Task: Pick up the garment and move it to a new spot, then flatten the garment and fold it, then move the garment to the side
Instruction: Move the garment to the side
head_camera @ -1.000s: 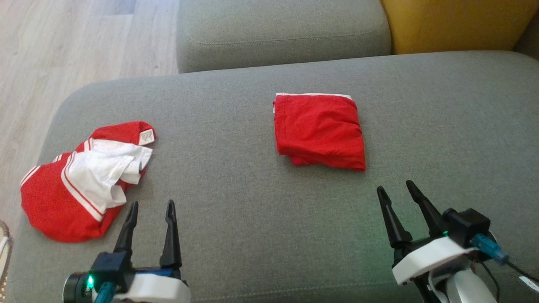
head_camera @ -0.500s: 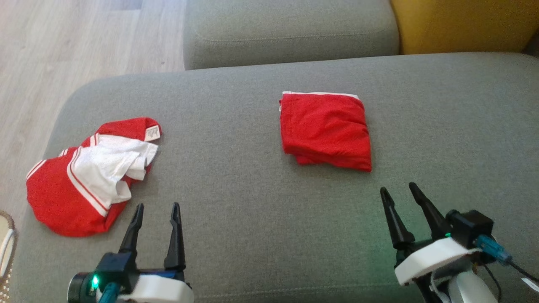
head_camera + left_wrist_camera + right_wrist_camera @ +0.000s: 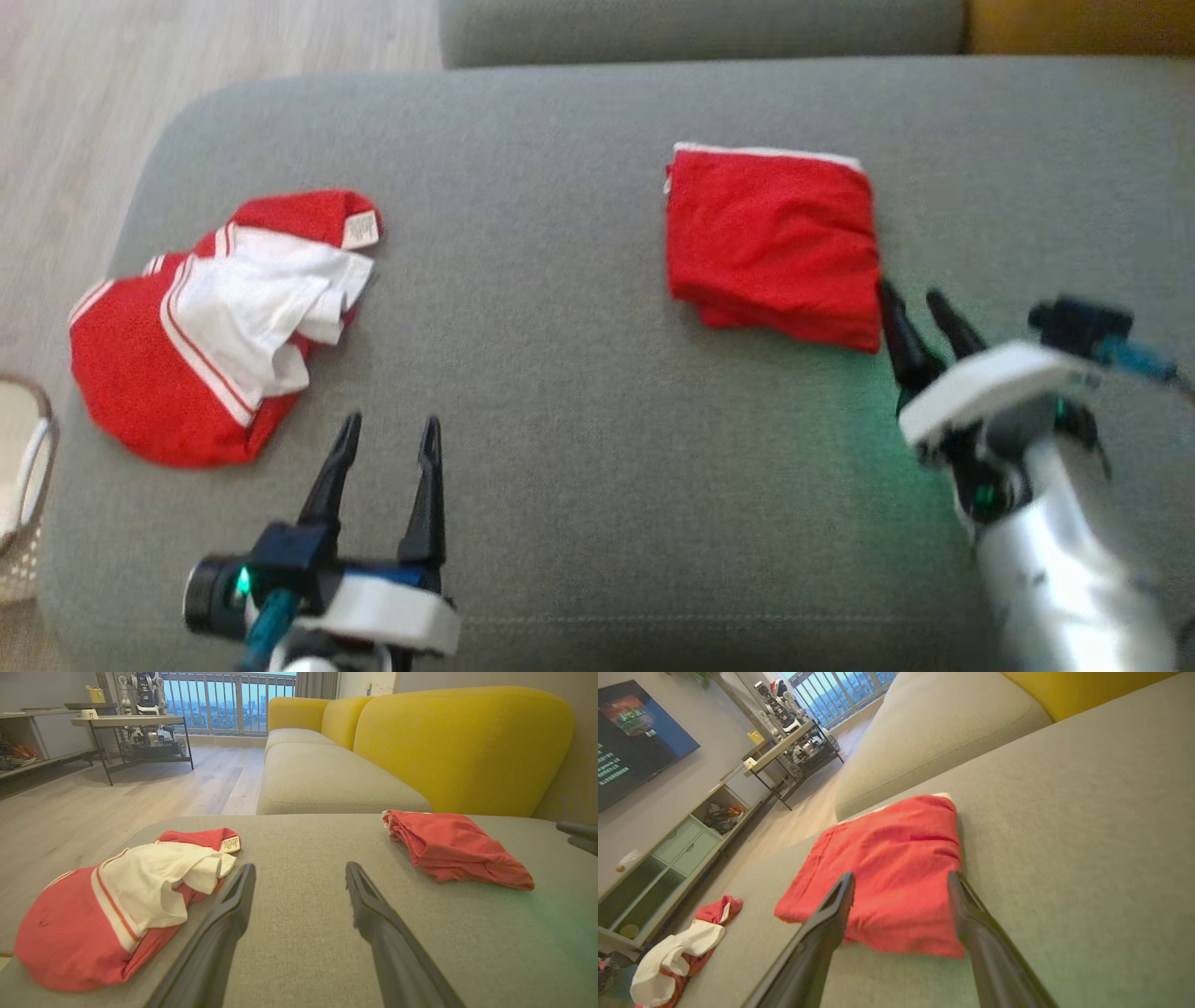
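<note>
left gripper [image 3: 392, 420] — fingers apart | right gripper [image 3: 907, 289] — fingers apart, extended forward

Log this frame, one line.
phase: pre-grasp | right gripper: open, at near-right corner of folded red garment | left gripper: open, empty | crumpled red-white garment: left end of cushion

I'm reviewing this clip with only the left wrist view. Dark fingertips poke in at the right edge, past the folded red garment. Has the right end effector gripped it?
Observer: Not gripped. The right wrist view shows the right end effector open, fingers spread before the folded red garment.
Operator: Where on it?
Observer: In the head view its tips sit by the garment's near right corner.
Operator: Is the fold tidy?
Observer: Head view shows a white trim strip along its far edge.
</note>
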Motion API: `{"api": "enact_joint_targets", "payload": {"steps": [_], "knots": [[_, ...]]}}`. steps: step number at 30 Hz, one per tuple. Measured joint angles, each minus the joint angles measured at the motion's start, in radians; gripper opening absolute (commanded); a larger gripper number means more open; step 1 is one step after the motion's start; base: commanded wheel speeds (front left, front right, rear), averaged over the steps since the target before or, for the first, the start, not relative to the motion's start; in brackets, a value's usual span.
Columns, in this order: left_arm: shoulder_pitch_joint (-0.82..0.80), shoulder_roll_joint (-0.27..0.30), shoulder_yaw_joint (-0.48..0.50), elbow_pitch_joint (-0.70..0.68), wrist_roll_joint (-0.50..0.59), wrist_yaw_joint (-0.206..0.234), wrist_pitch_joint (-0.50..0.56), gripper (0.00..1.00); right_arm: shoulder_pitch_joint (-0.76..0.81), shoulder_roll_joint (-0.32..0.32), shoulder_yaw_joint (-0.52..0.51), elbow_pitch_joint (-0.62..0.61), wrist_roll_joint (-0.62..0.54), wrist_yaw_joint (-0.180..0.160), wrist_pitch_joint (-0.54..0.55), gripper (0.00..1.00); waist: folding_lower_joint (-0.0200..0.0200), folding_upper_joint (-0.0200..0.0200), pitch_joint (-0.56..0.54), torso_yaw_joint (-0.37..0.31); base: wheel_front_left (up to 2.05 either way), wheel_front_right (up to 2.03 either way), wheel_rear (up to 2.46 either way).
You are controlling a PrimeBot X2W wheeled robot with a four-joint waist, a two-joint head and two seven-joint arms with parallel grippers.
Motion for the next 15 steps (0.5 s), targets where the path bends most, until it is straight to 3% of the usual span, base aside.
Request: {"api": "enact_joint_targets", "payload": {"steps": [6,11,15], "knots": [[-0.081,-0.003,-0.036,0.008,0.0,-0.009,0.0,1.0,-0.179,-0.042,-0.044,0.159,0.045,0.0,0.129,1.0,0.0001,0.0,0.083,0.03,0.0,0.0,0.0],[-0.134,-0.005,-0.079,0.013,-0.001,-0.011,0.0,1.0,-0.286,-0.091,-0.071,0.285,0.041,0.0,0.175,1.0,0.0001,0.0,0.143,0.063,0.0,0.0,0.0],[-0.162,-0.006,-0.095,0.023,-0.002,-0.007,0.0,1.0,-0.343,-0.095,-0.063,0.35,0.042,0.0,0.207,1.0,0.0001,0.0,0.174,0.085,0.0,0.0,0.0]]}}
